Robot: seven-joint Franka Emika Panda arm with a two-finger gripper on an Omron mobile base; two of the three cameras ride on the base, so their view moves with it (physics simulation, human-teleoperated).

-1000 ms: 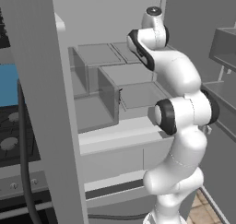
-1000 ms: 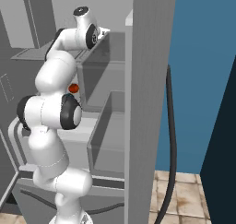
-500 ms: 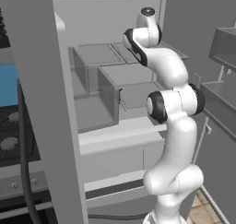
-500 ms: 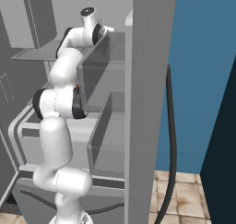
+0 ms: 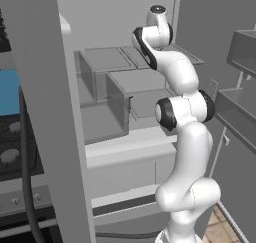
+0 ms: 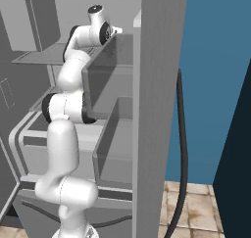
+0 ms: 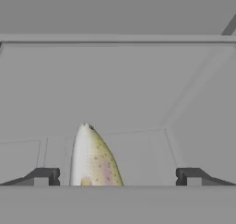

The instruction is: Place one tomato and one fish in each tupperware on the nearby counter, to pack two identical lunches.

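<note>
tool [image 7: 117,177] open wide, fish [image 7: 94,159] between fingers, nearer left one.

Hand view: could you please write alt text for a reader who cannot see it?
A pale speckled fish lies on a grey shelf, pointing away from the camera, between the two dark fingertips of the open tool and nearer the left one. Grey walls close the space behind.
</note>
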